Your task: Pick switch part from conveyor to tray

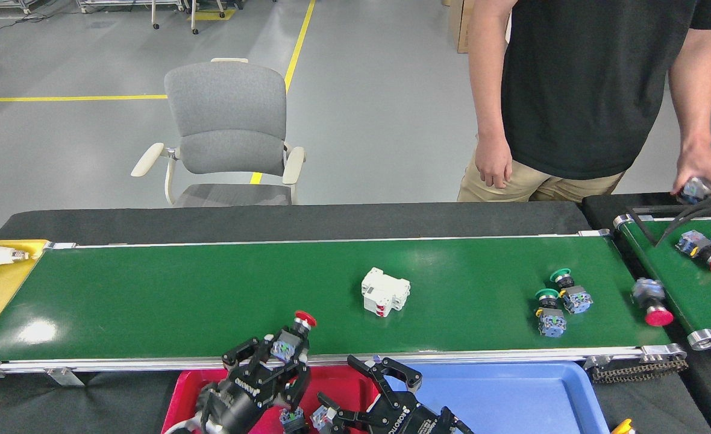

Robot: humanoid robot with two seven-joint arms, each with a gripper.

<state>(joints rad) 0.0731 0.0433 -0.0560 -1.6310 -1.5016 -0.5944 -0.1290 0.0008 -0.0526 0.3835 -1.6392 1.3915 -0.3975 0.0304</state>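
The left end effector [280, 355] pinches a red-capped switch [292, 337] between its fingers, held just above the near rail of the conveyor [181, 295] and over the far edge of the red tray [181, 392]. The switch looks gripped by its grey-blue body with the red cap poking up and away, so the hold seems off-centre; if the fingers ease apart too soon, the part could land on the rail or roll back onto the belt rather than into the tray. The right end effector [361, 392] sits low over the seam between the red tray and the blue tray [512, 392], its fingers spread, and a small part lies close by its left finger; whether it is touching that part I cannot tell. The two end effectors are near each other, so a careless swing of either arm could knock them together or jar the held switch loose. On the belt a white breaker [384, 292] lies at mid-length and two green-capped switches [557, 298] lie side by side farther right; if the belt is running, they may drift out of reach. Another red-capped switch [652, 299] hangs at the gap beside the short belt [687, 283], and a person's hand [702, 181] works there, a hazard for any reach to the right.
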